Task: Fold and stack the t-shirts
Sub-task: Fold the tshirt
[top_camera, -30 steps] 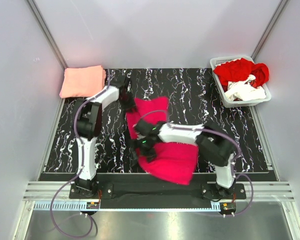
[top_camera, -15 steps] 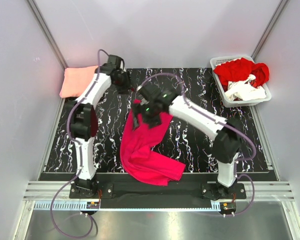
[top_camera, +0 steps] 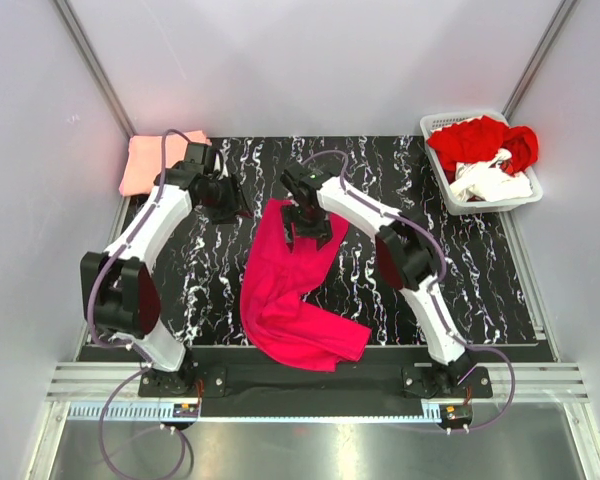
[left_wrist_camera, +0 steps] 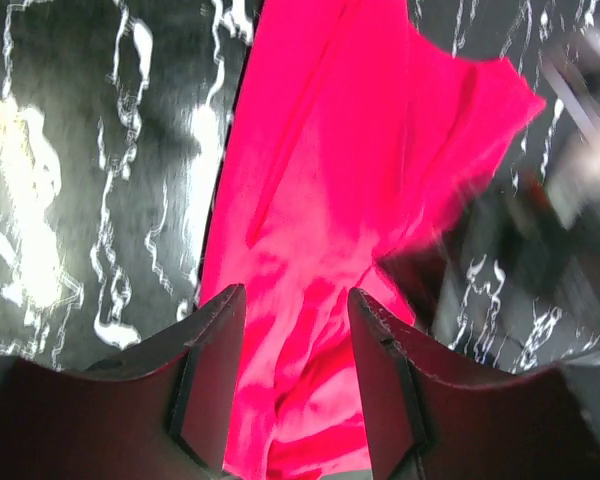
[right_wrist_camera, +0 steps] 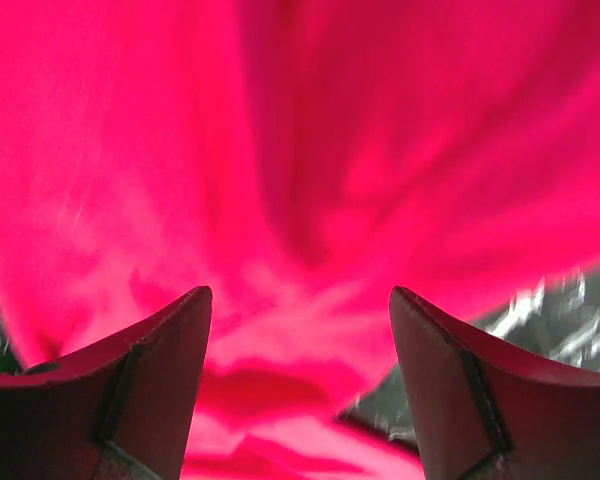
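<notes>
The magenta-pink t-shirt (top_camera: 295, 290) lies crumpled in a long strip down the middle of the black marbled table (top_camera: 420, 200). My right gripper (top_camera: 306, 226) hovers over its far end, open and empty; in the right wrist view (right_wrist_camera: 300, 292) the cloth (right_wrist_camera: 310, 150) fills the space under the jaws. My left gripper (top_camera: 230, 200) is just left of that far end, open and empty; in the left wrist view (left_wrist_camera: 295, 293) it looks down on the shirt (left_wrist_camera: 330, 200). The salmon-pink t-shirt (top_camera: 152, 165) lies folded at the back left. A red t-shirt (top_camera: 475, 140) and a white one (top_camera: 492, 183) lie in the basket.
The white slatted basket (top_camera: 442, 125) stands at the back right corner. Grey walls close in the table on three sides. The shirt's near end hangs close to the table's front edge (top_camera: 310, 352), between the two arm bases.
My right gripper has moved to the magenta shirt's far end and stands open above it. My left gripper has moved up and a little left, away from the table top. The shirt still lies crumpled.
</notes>
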Tool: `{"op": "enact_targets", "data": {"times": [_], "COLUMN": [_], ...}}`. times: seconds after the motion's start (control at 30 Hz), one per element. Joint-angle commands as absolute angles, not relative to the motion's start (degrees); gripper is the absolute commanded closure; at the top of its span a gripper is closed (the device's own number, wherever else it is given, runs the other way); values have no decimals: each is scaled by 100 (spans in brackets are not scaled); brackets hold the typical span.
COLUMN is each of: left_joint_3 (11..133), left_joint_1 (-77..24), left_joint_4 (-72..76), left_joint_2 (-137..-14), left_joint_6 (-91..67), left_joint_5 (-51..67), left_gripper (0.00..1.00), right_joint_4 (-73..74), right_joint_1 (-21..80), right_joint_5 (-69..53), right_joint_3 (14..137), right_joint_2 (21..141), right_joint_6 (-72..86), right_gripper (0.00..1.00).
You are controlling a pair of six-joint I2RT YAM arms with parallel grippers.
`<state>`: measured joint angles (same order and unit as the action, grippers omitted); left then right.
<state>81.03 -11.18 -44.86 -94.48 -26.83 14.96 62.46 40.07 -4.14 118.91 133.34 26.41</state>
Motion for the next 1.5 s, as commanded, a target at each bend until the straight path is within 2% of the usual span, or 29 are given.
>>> {"op": "enact_targets", "data": {"times": [0.0, 0.4, 0.57, 0.67, 0.73, 0.8, 0.93, 1.07, 1.2, 1.47], "left_joint_3": [7709, 6118, 5415, 5256, 5125, 5002, 4729, 4632, 4702, 4729], "left_joint_1": [-1099, -1063, -1055, -1055, -1055, -1055, -1063, -1256, -1643, -2434], "left_joint_4": [-4368, -4282, -3868, -3780, -3665, -3508, -3402, -3208, -3041, -2779], "left_joint_2": [-8615, -6909, -6539, -6583, -6601, -6609, -6636, -6592, -6705, -6847], "left_joint_6": [-2462, -2066, -2013, -2074, -2127, -2232, -2417, -2750, -3014, -3664], "left_joint_5": [1433, 1362, 1433, 1607, 1687, 1810, 1854, 1864, 1749, 1503], "left_gripper": [50, 49, 49, 49, 49, 49, 50, 50, 50, 50], "right_joint_4": [6547, 6567, 4643, 3492, 2721, 2026, 1872, 1415, 1722, 2134], "right_joint_1": [3797, 2612, 2110, 1855, 1758, 1688, 1556, 1512, 1512, 1512], "right_joint_5": [-483, -1203, -1530, -1180, -776, -335, 376, 62, -149, -71], "right_joint_3": [12760, 15441, 15617, 15750, 15785, 15776, 15988, 14936, 14196, 10673], "right_joint_2": [13919, 16100, 16409, 16497, 16523, 16567, 16489, 15323, 14241, 11351], "right_joint_6": [2531, 2786, 3216, 3629, 3753, 3910, 4017, 3473, 3086, 2883], "right_gripper": [21, 24, 25, 21, 15, 14, 11, 0, 0, 0]}}
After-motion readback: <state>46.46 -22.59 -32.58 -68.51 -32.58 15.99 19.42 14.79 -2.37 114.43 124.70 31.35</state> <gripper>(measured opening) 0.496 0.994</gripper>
